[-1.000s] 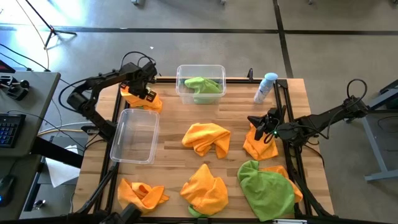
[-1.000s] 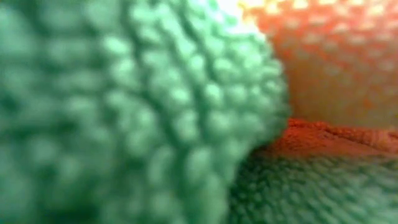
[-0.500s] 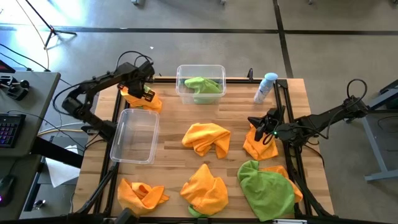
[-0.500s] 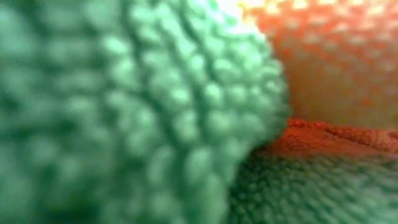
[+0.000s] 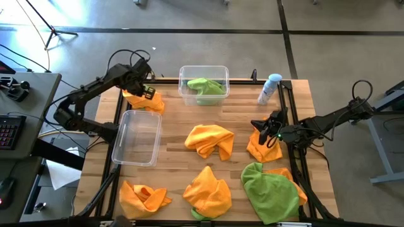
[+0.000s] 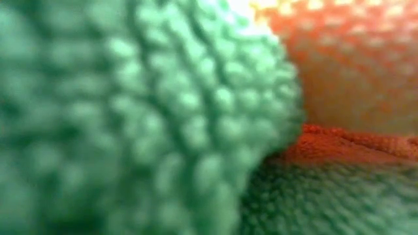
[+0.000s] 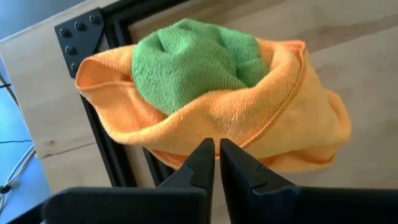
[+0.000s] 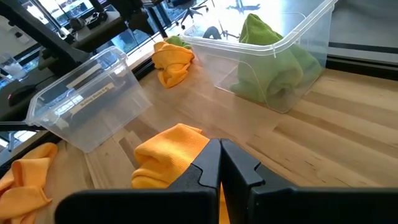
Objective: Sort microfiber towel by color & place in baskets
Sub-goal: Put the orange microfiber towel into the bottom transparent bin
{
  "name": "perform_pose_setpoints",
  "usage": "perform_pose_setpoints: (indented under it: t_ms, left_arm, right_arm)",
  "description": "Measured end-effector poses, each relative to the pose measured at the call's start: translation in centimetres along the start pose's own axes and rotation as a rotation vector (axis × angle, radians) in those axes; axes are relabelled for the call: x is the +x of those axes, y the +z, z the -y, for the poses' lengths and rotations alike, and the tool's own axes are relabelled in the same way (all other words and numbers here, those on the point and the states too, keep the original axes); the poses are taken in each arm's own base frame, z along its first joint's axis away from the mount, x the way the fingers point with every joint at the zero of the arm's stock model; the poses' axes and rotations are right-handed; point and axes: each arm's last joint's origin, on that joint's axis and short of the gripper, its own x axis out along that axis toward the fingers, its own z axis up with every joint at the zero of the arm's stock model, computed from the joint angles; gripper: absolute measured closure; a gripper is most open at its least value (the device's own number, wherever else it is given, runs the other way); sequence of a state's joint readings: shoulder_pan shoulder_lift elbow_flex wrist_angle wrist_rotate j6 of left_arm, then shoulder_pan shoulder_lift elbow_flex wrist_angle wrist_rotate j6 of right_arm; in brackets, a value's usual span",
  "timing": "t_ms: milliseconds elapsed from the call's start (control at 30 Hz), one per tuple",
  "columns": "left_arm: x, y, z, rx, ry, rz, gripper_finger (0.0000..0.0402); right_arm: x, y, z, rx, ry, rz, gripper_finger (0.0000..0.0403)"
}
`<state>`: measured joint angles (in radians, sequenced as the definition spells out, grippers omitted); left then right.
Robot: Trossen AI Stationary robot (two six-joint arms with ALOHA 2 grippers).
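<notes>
My left gripper (image 5: 146, 90) (image 7: 217, 144) is shut at the table's far left corner. It stands over the far side of a bundle: an orange towel (image 5: 146, 102) (image 7: 286, 118) wrapped around a green towel (image 7: 193, 62). The bundle lies on the table's corner. My right gripper (image 5: 267, 131) (image 8: 220, 144) is shut over the top of an orange towel (image 5: 262, 150) near the right edge. The far basket (image 5: 203, 67) (image 8: 292, 31) holds a green towel (image 5: 205, 87). The other basket (image 5: 136, 135) (image 8: 81, 106) stands at the left with nothing in it. My left gripper has its fingertips (image 7: 205, 149) right in front of the bundle's orange edge (image 7: 186, 152); I cannot tell whether they touch it. My right gripper is over the orange towel's peak (image 5: 265, 140); the gripper itself hides the spot, so I cannot tell whether it touches.
More orange towels lie at mid-table (image 5: 209, 140) (image 8: 168, 155), near middle (image 5: 208, 189) and near left (image 5: 144, 197). A green towel (image 5: 270, 189) lies near right over an orange one. A spray bottle (image 5: 270, 88) lies far right. Green cloth (image 6: 130, 117) and orange cloth (image 6: 353, 59) fill the low view.
My left arm has swung its elbow outward past the table's left edge, and its gripper has drawn slightly toward the far left corner, away from the bundle. The towels and my right arm have stayed where they were.
</notes>
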<state>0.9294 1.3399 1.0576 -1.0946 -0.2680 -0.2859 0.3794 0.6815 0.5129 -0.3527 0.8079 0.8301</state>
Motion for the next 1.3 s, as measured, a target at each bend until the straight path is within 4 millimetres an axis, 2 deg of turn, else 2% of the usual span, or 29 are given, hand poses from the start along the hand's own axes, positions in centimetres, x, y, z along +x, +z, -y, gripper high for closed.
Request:
perform_pose_setpoints:
  t_ms: [200,400,567,1067,1200,1300]
  left_arm:
    - [0.4,0.4,0.0,-0.006,0.006,0.001,0.0333]
    - [2.4,1.0,0.8,0.027,0.031,-0.074,0.0286]
    - [3.6,1.3,1.1,0.033,0.088,-0.106,0.0268]
    - [6.1,1.8,1.8,0.091,0.141,-0.189,0.0266]
    - [7.1,1.9,2.1,0.103,0.15,-0.226,0.028]
    - [7.8,1.9,2.3,0.113,0.158,-0.255,0.0305]
  right_arm:
    - [0.0,0.0,0.0,-0.002,-0.011,0.009,0.0402]
    - [0.0,0.1,0.1,-0.002,-0.034,0.035,0.0402]
    - [0.0,0.1,0.1,-0.002,-0.039,0.041,0.0402]
    - [0.0,0.1,0.1,0.008,-0.039,0.041,0.0402]
    - [0.0,0.1,0.1,0.016,-0.039,0.041,0.0402]
    - [0.0,0.1,0.1,0.025,-0.039,0.041,0.0402]
